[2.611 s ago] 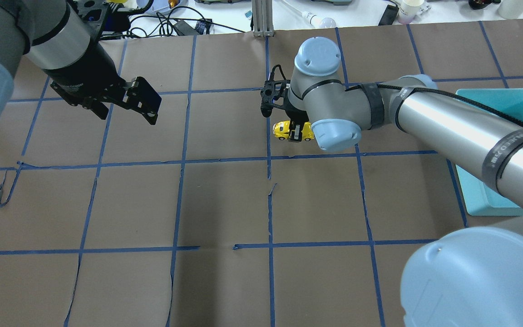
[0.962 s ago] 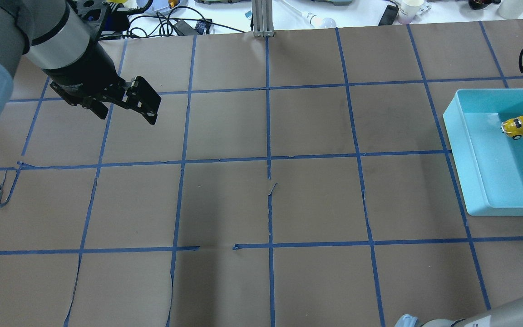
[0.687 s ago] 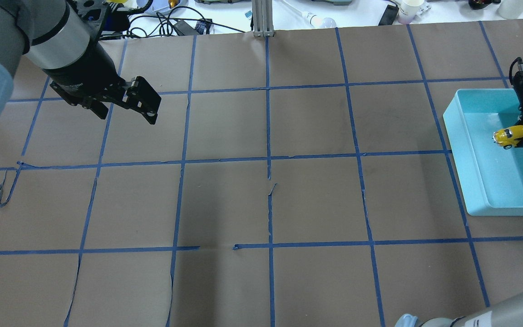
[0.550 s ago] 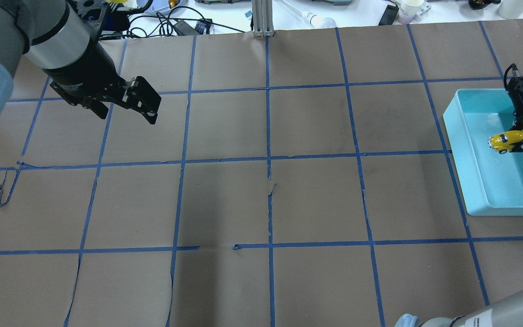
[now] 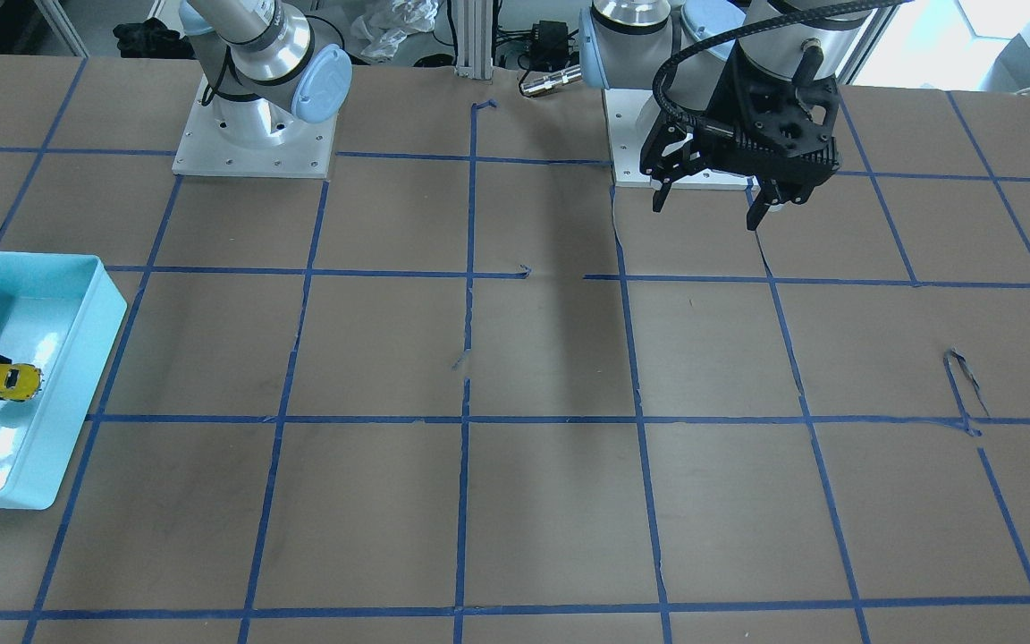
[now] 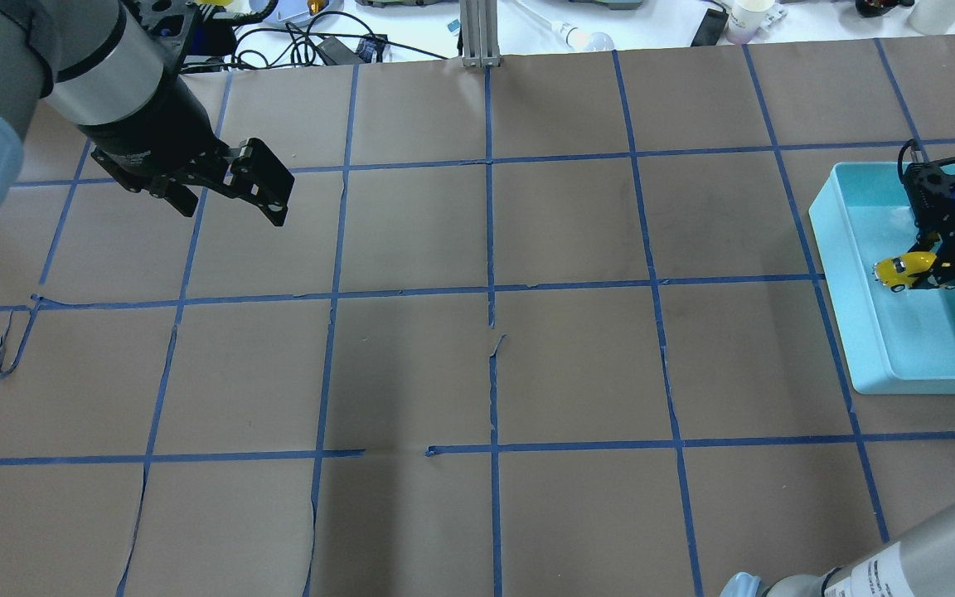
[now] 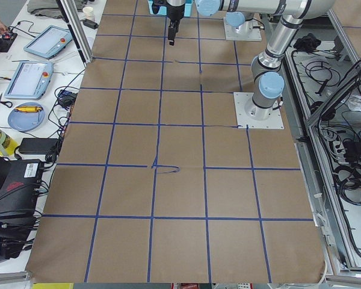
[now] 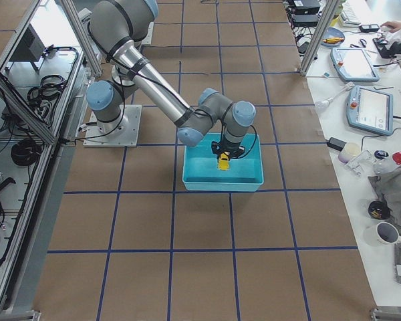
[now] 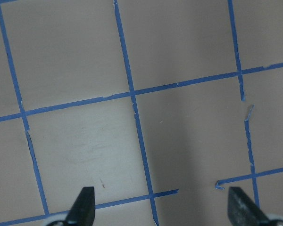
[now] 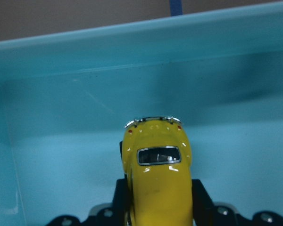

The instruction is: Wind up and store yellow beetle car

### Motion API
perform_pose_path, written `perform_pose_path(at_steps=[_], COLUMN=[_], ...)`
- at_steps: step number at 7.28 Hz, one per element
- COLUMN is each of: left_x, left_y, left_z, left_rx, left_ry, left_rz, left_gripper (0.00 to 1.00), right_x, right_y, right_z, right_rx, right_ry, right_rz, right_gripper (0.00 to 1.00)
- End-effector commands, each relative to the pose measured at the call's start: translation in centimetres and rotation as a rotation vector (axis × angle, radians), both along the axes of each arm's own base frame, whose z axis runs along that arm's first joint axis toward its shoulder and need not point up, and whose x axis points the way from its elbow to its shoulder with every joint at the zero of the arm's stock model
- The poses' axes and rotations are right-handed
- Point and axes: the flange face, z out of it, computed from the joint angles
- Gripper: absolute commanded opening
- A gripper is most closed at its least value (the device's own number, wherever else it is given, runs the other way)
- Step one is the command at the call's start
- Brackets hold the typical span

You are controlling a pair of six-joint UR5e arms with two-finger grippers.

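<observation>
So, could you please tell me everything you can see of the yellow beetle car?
The yellow beetle car is a small, glossy, rounded toy with a dark window, chrome bumper and tiny red lights at one end. The right gripper is shut on its sides, holding it inside the teal bin, that end pointing at a bin wall. Whether its wheels touch the floor cannot be told.

The left end effector (image 5: 707, 213) is held raised, fingers spread and pointed downward. The right arm (image 8: 162, 92) is extended sideways, and the right end effector (image 6: 935, 265) is clamped on the yellow beetle car (image 6: 899, 268).
</observation>
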Motion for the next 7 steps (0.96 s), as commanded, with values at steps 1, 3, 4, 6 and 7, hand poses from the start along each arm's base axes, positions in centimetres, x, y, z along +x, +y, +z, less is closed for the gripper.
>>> perform_pose_path(at_steps=[1,3,4,6,7], left_x=[0.0,0.0,0.0,0.0,0.0], left_y=[0.0,0.0,0.0,0.0,0.0], left_z=[0.0,-0.1,0.0,0.0,0.0], left_rx=[0.0,0.001,0.0,0.0,0.0], left_ry=[-0.001,-0.001,-0.001,-0.001,-0.001], left_rz=[0.0,0.0,0.0,0.0,0.0], left_gripper=[1.0,1.0,1.0,1.0,1.0], right_x=[0.4,0.6,1.2,2.6,3.5], right_y=[-0.2,0.0,0.8,2.5,2.9], right_z=[0.5,4.4,8.5,15.1,18.3], right_rx=[-0.029,-0.075,-0.133,-0.183,-0.157], right_ry=[-0.029,0.019,0.06,0.106,0.094], right_rz=[-0.018,-0.134,-0.246,-0.563,-0.779], right_gripper=[0.94,1.0,1.0,1.0,1.0])
